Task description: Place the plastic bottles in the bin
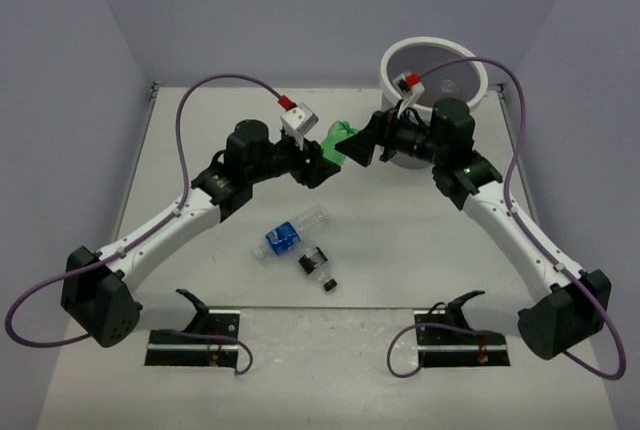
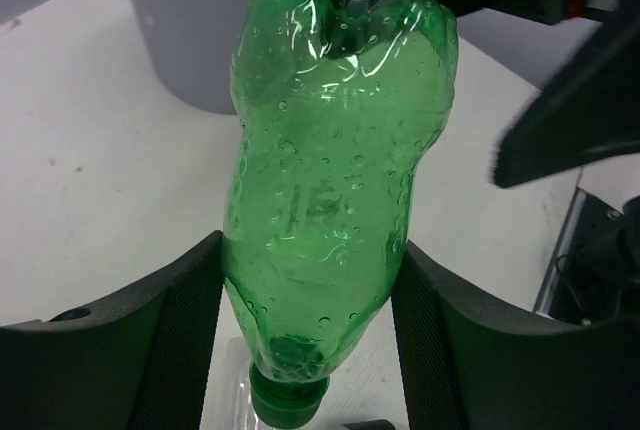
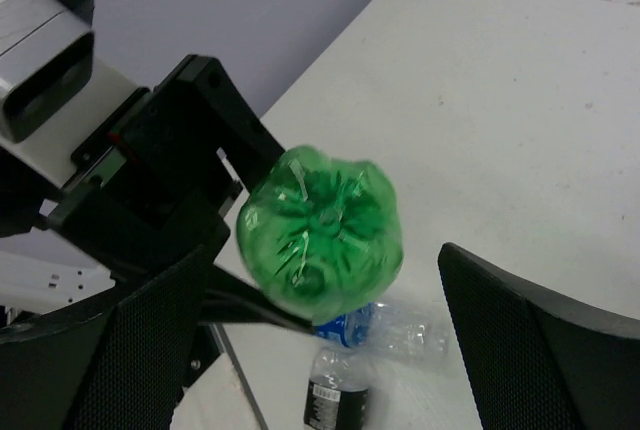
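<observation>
Bottles: progress check at the handover

1. Jaws. Your left gripper [image 2: 310, 260] is pinching the green bottle [image 2: 335, 170] near its cap end. Both pads are against the plastic, the cap end is toward the wrist and the base points away. Your right gripper [image 3: 322, 250] stands spread wide, with one finger on each side of that base and neither in contact. Treat this as a mid-air transfer not yet completed.

2. Position. The green bottle hangs above the table [image 1: 400, 240], between the two arms and just left of the bin [image 1: 432, 42]. It is outside the rim.

3. Done. One bottle can be confirmed as binned. The top view shows only part of the bin's pale inside, and a clear bottle can be made out there.

4. Left. Bin the green bottle. Then collect the blue-label bottle [image 1: 290, 235] and the dark-label bottle [image 1: 316, 265], which lie on their sides just beside each other, nearer the arm bases. No other bottles are in view outside the bin.

5. Markings. The green bottle carries no label, and the faint marks on its wall are unreadable. Print on the blue and dark labels is too small to read. No brand can be identified.
</observation>
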